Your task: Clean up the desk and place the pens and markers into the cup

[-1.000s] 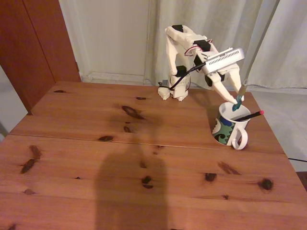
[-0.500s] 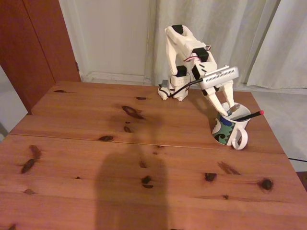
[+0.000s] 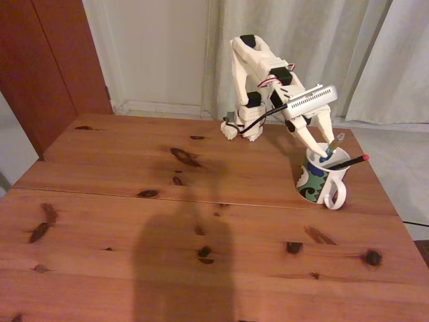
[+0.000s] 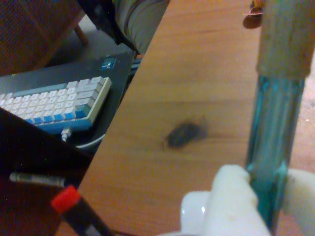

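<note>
Far right on the desk [image 3: 201,201], the gripper [image 3: 326,155] pinches the teal pen [image 4: 273,147], its lower end inside the cup [image 3: 314,182] beside the black pen [image 3: 348,162]. Released at this tilt, the teal pen might tip over the rim.

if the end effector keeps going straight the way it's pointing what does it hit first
Probably the inside of the mug: the end effector points more level than down, out across its mouth, gripping the teal pen. Depth is uncertain.
</note>
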Tool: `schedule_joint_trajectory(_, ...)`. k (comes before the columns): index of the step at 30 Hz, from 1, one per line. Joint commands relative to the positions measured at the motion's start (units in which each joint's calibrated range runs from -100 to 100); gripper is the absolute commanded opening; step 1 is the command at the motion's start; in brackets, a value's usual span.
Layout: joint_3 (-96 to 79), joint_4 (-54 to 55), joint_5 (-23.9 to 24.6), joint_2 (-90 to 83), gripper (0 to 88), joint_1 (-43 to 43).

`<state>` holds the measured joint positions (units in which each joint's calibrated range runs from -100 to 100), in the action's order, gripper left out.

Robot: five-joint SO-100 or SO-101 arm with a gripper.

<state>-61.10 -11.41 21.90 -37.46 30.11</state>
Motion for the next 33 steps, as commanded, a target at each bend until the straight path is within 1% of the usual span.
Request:
schedule_joint_trajectory(1,-0.7,2.0,0.1,-2.6,0.8,0.2)
schedule_joint_trajectory(8,-4.4,2.0,0.1,-6.3,0.8,1.0)
schedule_joint_trajectory(18,-4.7,1.6,-0.3,-6.5,1.9,0.7)
schedule_joint_trajectory(22,-4.7,1.3,-0.5,-6.5,9.2,0.6)
schedule_joint_trajectory(24,-4.7,1.2,-0.5,-6.7,11.5,0.6)
schedule_joint_trajectory(29,-4.8,1.1,-1.1,-7.0,11.9,0.5)
schedule_joint_trajectory(33,-4.1,-1.0,-1.1,-7.2,11.3,-0.6)
